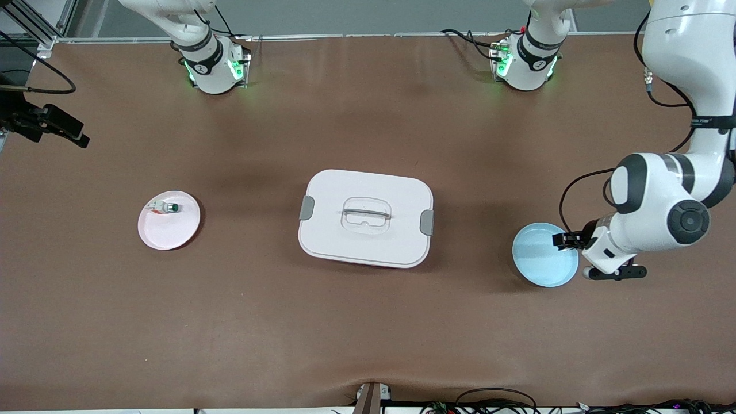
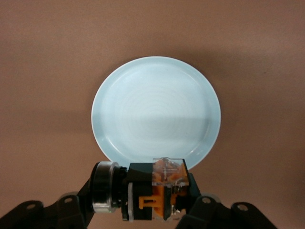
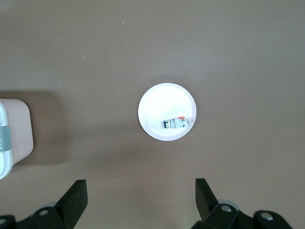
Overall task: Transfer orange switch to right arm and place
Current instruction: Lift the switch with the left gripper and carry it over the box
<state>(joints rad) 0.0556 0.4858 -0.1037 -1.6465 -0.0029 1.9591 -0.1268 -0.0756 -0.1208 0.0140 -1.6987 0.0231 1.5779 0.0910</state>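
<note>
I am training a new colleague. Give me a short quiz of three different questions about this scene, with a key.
1. True or false: the left gripper is shut on the orange switch.
2. The blue plate holds: A) the small green-capped part B) nothing visible C) the white box.
3. Fill in: the right gripper hangs ____ over the table, high above the pink plate.

Key: 1 true; 2 B; 3 open.

The left gripper (image 1: 566,240) is up in the air with its fingers closed on the orange switch. The right gripper (image 3: 140,198) waits high, fingers spread wide apart.
</note>
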